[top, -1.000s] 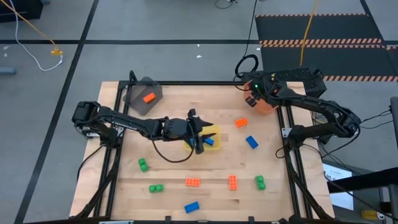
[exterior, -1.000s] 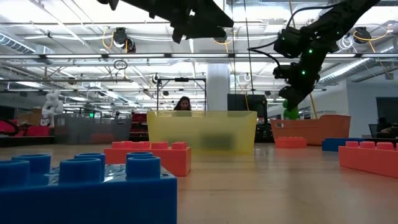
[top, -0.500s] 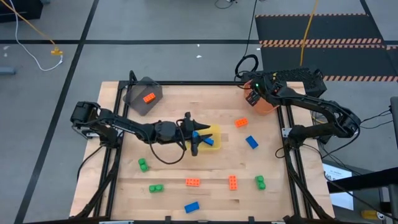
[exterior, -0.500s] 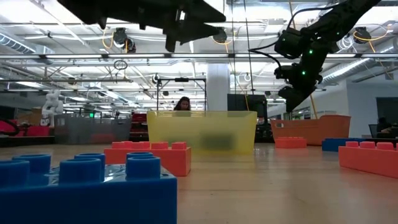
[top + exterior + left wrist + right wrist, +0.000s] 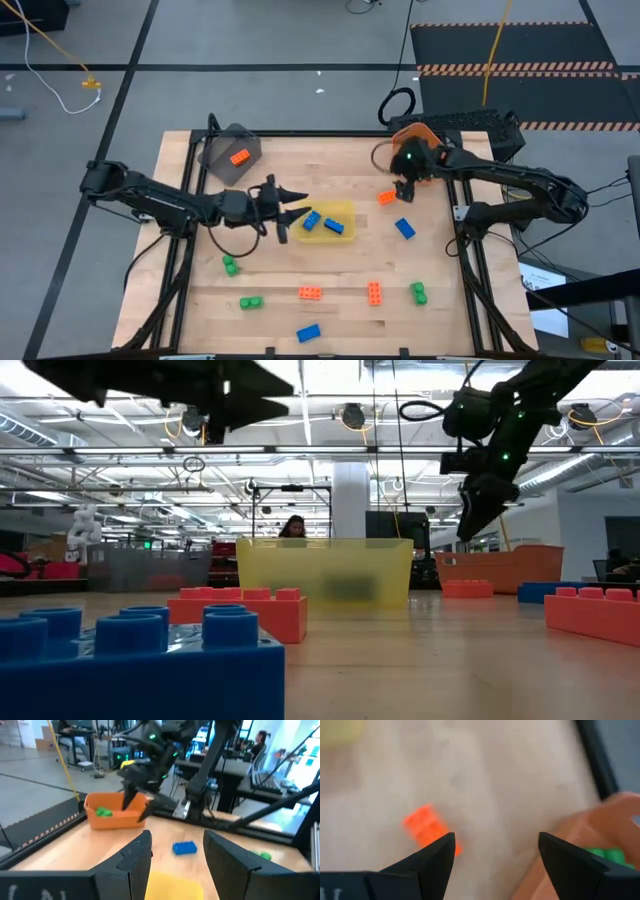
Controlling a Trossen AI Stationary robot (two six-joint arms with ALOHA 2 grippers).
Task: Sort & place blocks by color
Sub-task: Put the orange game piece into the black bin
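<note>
— Two blue blocks (image 5: 321, 221) sit in the yellow bin (image 5: 340, 211); left tool (image 5: 283, 205) hangs empty, spread.
— Beyond it, right tool (image 5: 402, 190), spread, is over the orange block (image 5: 387, 198) on the counter (image 5: 330, 270). Best straddle it squarely before pinching.

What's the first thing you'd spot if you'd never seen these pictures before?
Probably the yellow bin in the middle of the table, with two blue blocks inside it and the open left gripper right beside it. Next, the right gripper, open too, hanging over an orange block near the orange bin. More green, orange and blue blocks lie scattered along the front of the table.
</note>
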